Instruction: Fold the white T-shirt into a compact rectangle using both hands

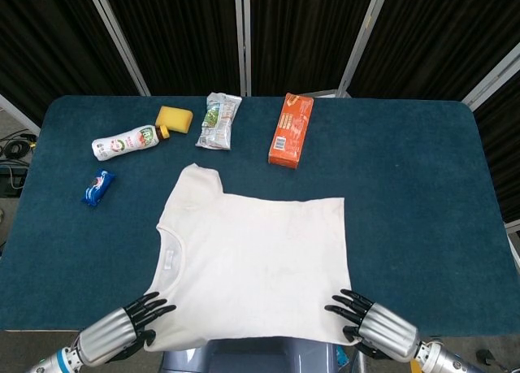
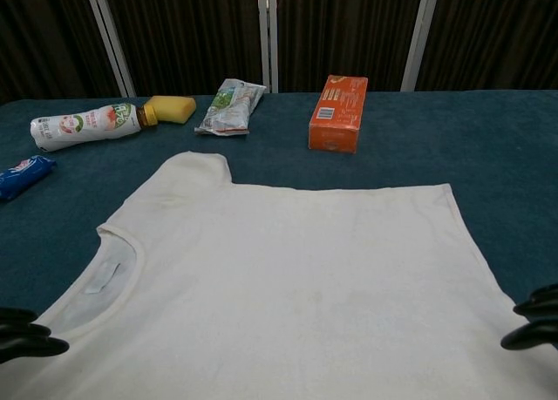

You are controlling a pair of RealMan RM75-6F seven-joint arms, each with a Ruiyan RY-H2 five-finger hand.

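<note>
No lettering can be read anywhere. The orange box (image 2: 339,112) at the far side shows a pale printed panel, and the white bottle (image 2: 84,125) far left carries a colourful label, both too blurred.
</note>
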